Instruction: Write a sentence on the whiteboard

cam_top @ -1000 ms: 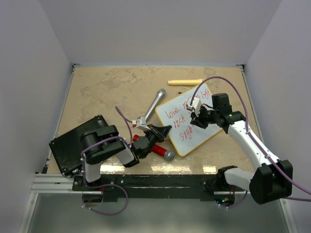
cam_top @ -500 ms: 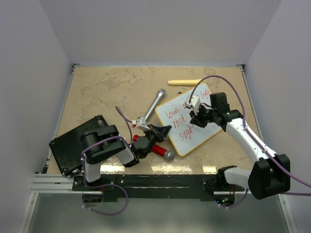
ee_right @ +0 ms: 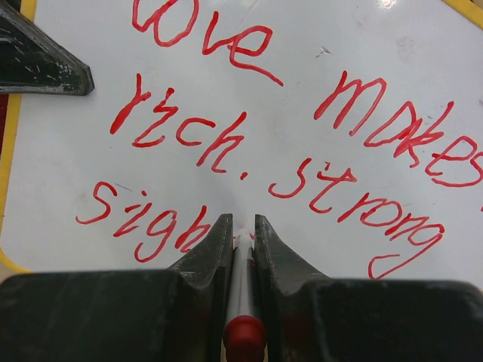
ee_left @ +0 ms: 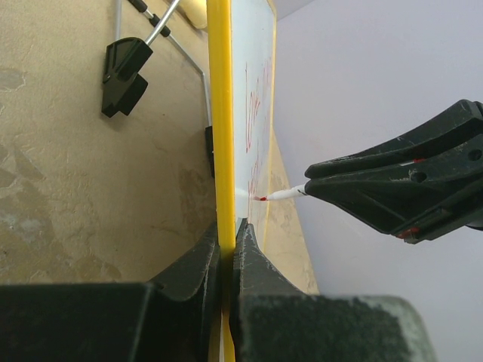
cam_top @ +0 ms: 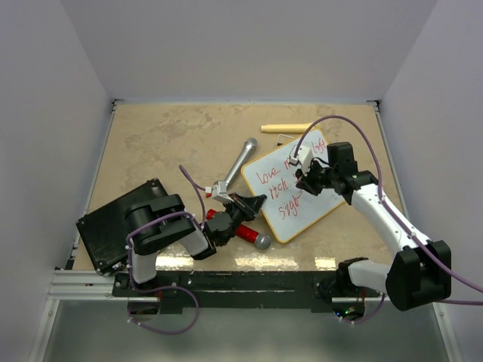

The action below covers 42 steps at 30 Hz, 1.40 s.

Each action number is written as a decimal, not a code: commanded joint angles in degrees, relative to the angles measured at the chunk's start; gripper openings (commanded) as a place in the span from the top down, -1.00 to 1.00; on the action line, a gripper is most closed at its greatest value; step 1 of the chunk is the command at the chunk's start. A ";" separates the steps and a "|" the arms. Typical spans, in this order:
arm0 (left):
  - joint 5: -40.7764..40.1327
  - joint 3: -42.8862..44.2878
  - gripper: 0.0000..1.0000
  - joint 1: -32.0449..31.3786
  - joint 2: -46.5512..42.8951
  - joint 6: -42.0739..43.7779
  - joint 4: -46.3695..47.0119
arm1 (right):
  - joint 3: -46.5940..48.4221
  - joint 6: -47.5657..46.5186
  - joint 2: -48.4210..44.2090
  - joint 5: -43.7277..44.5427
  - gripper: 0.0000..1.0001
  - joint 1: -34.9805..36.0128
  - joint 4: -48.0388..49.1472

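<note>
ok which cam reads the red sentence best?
Right wrist: the sentence fills the frame head-on, words legible, edges cropped. Top external shows it small, partly hidden. Left wrist sees the whiteboard edge-on, strokes unreadable.

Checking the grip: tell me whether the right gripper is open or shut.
Shut: the right gripper pinches the marker between both fingers.

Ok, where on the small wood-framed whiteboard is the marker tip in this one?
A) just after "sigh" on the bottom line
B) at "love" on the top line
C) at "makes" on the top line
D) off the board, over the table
A: in the right wrist view the right arm's fingers grip the red marker, its tip at the small glossy wood-framed whiteboard just after "sigh", the bottom line of red handwriting.
</note>
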 commanded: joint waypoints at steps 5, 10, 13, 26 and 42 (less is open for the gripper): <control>-0.44 -0.93 1.00 0.04 1.18 7.59 11.54 | 0.65 0.39 0.06 -1.13 1.00 -0.18 1.39; -0.70 -1.37 1.00 0.04 0.91 7.77 11.63 | 1.26 -2.16 0.25 -2.88 1.00 -0.18 -3.25; -0.70 -1.37 1.00 0.04 0.91 7.68 11.63 | 1.35 -4.88 0.60 -4.20 1.00 -0.09 -6.95; -0.44 -1.37 1.00 0.04 1.00 7.68 12.07 | 1.08 -1.47 0.17 4.67 1.00 -0.70 -4.07; -0.09 -2.77 1.00 0.30 0.91 8.12 11.80 | 3.37 -0.49 -11.70 -18.71 1.00 -12.39 -4.31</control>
